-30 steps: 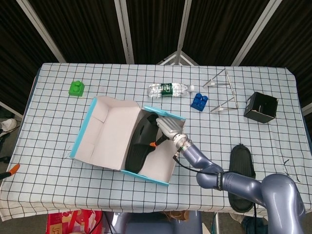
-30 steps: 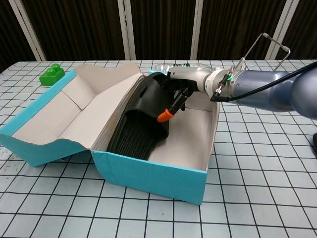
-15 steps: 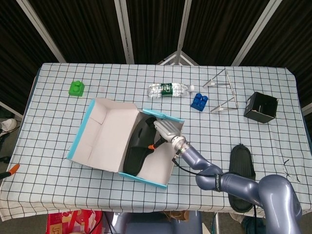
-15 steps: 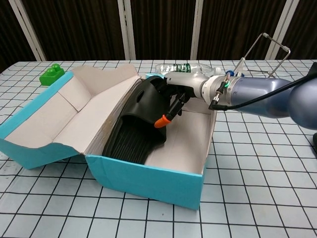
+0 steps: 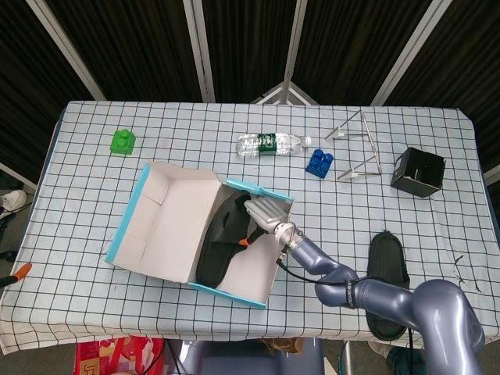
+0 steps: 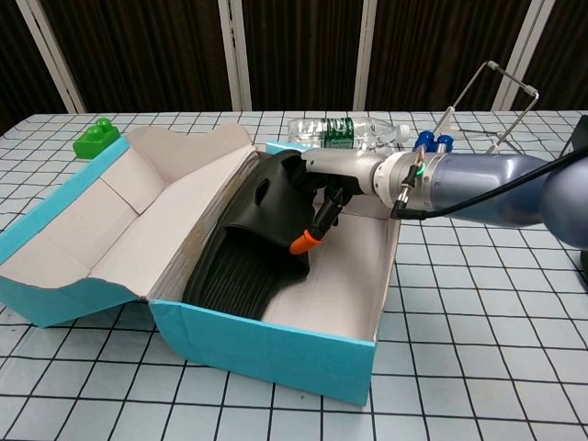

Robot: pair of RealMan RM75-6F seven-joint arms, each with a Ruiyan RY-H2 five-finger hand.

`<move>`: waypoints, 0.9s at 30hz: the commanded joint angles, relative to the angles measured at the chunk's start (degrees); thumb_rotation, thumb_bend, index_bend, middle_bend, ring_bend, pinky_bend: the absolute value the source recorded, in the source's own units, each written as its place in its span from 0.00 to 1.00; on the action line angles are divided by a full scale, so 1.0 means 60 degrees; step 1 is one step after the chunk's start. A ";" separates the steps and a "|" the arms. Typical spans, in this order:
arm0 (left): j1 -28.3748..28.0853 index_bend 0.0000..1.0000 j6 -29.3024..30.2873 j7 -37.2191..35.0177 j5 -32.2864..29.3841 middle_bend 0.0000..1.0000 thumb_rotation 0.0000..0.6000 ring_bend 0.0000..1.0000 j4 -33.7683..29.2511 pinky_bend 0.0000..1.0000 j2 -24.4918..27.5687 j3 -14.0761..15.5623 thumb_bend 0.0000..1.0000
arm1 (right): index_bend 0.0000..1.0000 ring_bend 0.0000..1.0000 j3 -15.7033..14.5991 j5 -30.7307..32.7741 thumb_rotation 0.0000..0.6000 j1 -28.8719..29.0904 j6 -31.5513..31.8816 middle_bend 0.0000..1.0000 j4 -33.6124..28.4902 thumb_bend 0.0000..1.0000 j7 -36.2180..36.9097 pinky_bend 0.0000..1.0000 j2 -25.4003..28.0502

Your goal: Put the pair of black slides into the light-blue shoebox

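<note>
The light-blue shoebox [image 5: 128,216] [image 6: 266,354] lies open on the checked cloth, its lid folded out to the left. One black slide [image 5: 219,244] [image 6: 237,268] leans inside it against the left wall, strap facing up. My right hand [image 5: 266,212] [image 6: 347,175] reaches in over the box's right rim and holds this slide at its strap, an orange fingertip [image 6: 299,245] lying on it. The other black slide [image 5: 388,262] lies on the table to the right of the box, beside my right arm. My left hand just shows at the left edge of the head view.
A green block [image 5: 123,141] [image 6: 96,140] sits at the back left. Behind the box lie a plastic bottle [image 5: 269,144] [image 6: 344,130], a blue block [image 5: 319,162] and a wire stand [image 5: 359,148]. A small black box [image 5: 418,172] stands at the far right.
The shoebox has shifted left and toward me along with my right hand. The slide has sunk lower inside the box.
</note>
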 commanded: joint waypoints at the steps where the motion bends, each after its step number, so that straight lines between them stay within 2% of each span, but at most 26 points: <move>1: 0.0004 0.15 0.0009 -0.0009 -0.0003 0.05 1.00 0.00 0.0006 0.04 0.0001 -0.0004 0.09 | 0.61 0.75 -0.0037 0.0046 1.00 0.0032 -0.0052 0.48 0.0060 0.61 -0.0107 0.57 -0.0016; 12: 0.0013 0.15 0.0024 -0.0046 0.0026 0.05 1.00 0.00 0.0004 0.04 0.0010 0.0004 0.09 | 0.61 0.75 -0.0067 0.0656 1.00 0.0166 -0.0237 0.48 -0.0066 0.61 -0.0739 0.57 0.0119; 27: 0.0030 0.15 0.0061 -0.0123 0.0051 0.05 1.00 0.00 0.0002 0.04 0.0034 -0.0002 0.09 | 0.61 0.75 -0.0509 0.2987 1.00 0.0648 0.0262 0.48 -0.0424 0.61 -0.3102 0.57 0.0193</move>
